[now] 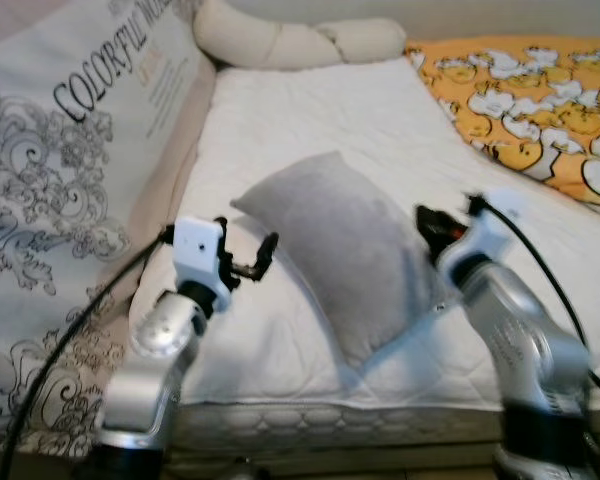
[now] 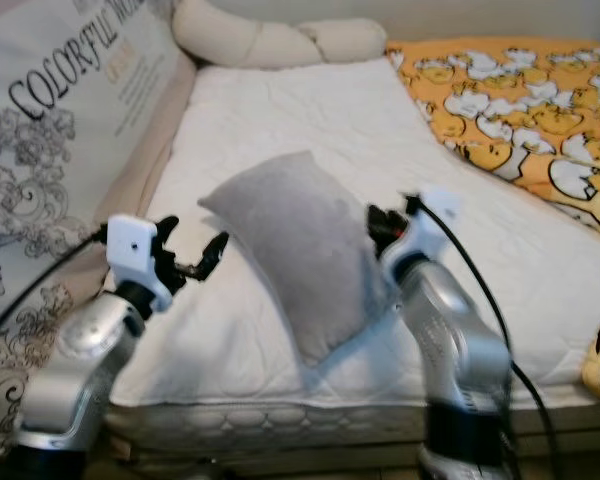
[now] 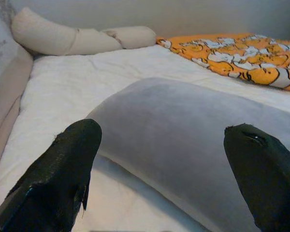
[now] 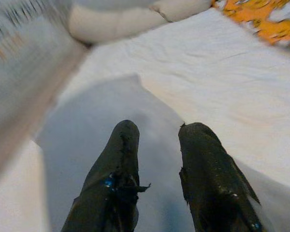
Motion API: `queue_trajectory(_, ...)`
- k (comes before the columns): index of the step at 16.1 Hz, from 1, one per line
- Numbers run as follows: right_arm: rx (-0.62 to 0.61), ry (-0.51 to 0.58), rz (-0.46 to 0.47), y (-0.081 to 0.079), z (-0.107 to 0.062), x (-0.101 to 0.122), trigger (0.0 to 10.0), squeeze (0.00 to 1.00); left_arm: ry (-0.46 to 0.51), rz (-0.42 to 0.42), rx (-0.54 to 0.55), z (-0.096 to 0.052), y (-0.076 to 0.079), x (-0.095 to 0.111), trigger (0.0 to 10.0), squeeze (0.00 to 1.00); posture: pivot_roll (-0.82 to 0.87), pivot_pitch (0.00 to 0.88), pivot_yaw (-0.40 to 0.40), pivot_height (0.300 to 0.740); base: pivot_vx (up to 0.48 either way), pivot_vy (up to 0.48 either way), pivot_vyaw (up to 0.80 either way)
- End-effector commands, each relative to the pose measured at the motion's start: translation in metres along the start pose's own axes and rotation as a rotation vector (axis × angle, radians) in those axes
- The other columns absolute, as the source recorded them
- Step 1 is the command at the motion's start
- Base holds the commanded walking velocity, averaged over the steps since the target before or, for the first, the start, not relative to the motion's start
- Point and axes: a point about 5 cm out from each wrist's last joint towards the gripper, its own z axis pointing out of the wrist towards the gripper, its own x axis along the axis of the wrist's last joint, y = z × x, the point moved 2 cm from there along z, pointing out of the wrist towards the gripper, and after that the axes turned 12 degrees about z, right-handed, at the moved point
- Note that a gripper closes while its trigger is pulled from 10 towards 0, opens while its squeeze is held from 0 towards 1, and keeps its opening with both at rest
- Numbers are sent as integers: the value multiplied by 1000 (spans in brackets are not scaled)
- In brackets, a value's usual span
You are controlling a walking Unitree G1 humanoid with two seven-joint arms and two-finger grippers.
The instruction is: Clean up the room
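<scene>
Left gripper [image 1: 263, 252]: fingers spread, beside pillow's left edge.
Right gripper [image 4: 157, 145]: fingers apart, nearer, over pillow.
Pillow [image 1: 350, 250]: long axis diagonal on bed [image 1: 310, 110].

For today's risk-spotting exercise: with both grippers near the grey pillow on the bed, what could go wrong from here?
1. The left gripper is open beside the grey pillow, not around it; closing now may pinch only air or the white mattress cover.
2. The right gripper hovers over soft fabric, so a shallow pinch could slip.
3. The pillow lies near the bed's front edge; a push could slide it off.
</scene>
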Motion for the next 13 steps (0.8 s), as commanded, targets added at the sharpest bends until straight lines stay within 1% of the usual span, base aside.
queue_trajectory(1,-26,-2,-67,9,-7,-4,10000,1000,-20,1,-4,0,4,-3,10000,1000,-27,0,51,740,0,0,0)
queue_trajectory(2,-63,-7,-85,24,-9,-6,10000,1000,-87,-4,19,4,7,-12,10000,1000,-27,0,51,740,0,0,0)
queue_trajectory(3,-120,11,-93,39,-10,-5,10000,1000,-148,-28,-28,9,14,-22,10000,1000,-34,0,55,740,0,0,0)
queue_trajectory(4,-157,20,-93,48,-9,-4,10000,1000,-156,-8,-47,12,16,-25,10000,1000,-37,0,58,740,0,0,0)
queue_trajectory(5,-226,-2,-138,65,-9,-4,10000,1000,-222,6,-79,14,19,-35,10000,1000,-37,0,58,740,0,0,0)
queue_trajectory(6,-341,-60,-213,88,-11,-4,10000,1000,-262,52,-123,16,22,-41,10000,1000,-35,0,54,740,0,0,0)
queue_trajectory(7,-367,-98,-252,95,-13,-6,10000,1000,-265,66,-133,16,22,-42,10000,1000,-35,0,54,740,0,0,0)
queue_trajectory(8,-358,-248,-329,101,-16,-23,10000,1000,-258,86,-122,17,20,-41,10000,1000,-42,0,56,740,0,0,0)
queue_trajectory(10,-279,-338,-325,92,-15,-43,10000,1000,-266,93,-107,18,17,-42,10000,1000,-42,0,58,740,0,0,0)
queue_trajectory(11,-180,-365,-315,72,-8,-58,10000,1000,-266,101,-99,20,14,-42,10000,1000,-43,0,58,740,0,0,0)
queue_trajectory(12,-71,-404,-270,45,2,-76,10000,1000,-261,115,-111,20,13,-40,10000,1000,-38,0,58,740,0,0,0)
queue_trajectory(13,8,-473,-274,24,6,-92,10000,1000,-259,133,-135,18,12,-39,10000,1000,-38,0,58,740,0,0,0)
